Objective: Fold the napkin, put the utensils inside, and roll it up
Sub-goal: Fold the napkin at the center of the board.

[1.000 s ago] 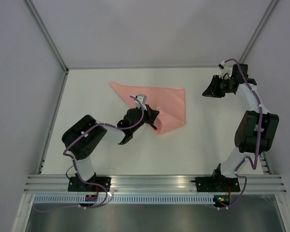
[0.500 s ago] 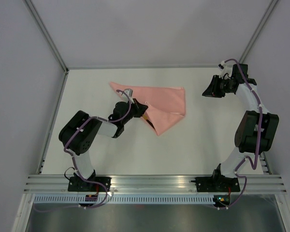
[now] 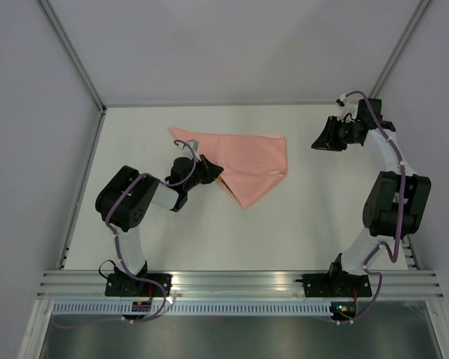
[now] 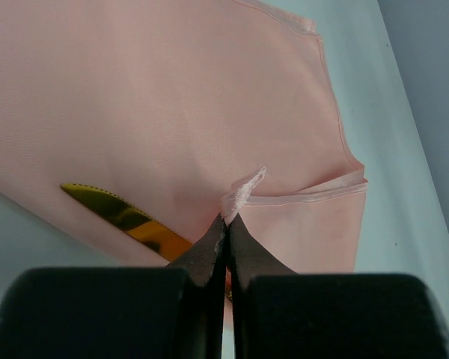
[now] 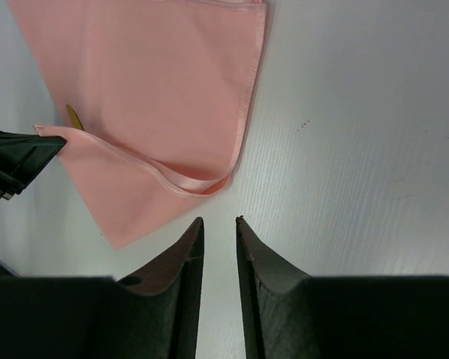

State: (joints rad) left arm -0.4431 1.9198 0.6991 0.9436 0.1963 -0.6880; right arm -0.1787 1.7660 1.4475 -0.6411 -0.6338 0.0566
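On the left half of the white table [image 3: 172,232], the left gripper [image 3: 212,169] reaches in from the near left, its jaws pressed together on a small pinch of the pale salmon-pink, slightly shiny cloth napkin [image 3: 254,157]. In the left wrist view the gripper [image 4: 226,220] holds a little tuft of the cloth's upper layer, which stands up just past the fingertips. A hemmed edge runs from that tuft to the right, ending at a folded corner.

Just beside the closed tips lies the utensil [image 4: 123,217], a thin, glossy orange-yellow stick with a serrated edge. It rests flat on the napkin [image 4: 172,97] close to its near-left border, angled toward the gripper. Its near end is hidden behind the left finger. From above only a small orange sliver of it [image 3: 220,179] shows, right at the gripper's tip.

The napkin lies folded in the far middle of the table, roughly triangular, with its long edge to the far side and a point toward the near side.

To the right, well apart from the cloth, the right gripper [image 3: 319,142] hangs over bare table at the far right. Its jaws [image 5: 218,224] stand narrowly apart with nothing between them, pointing toward the napkin [image 5: 157,67], whose looped fold lies just beyond the tips.
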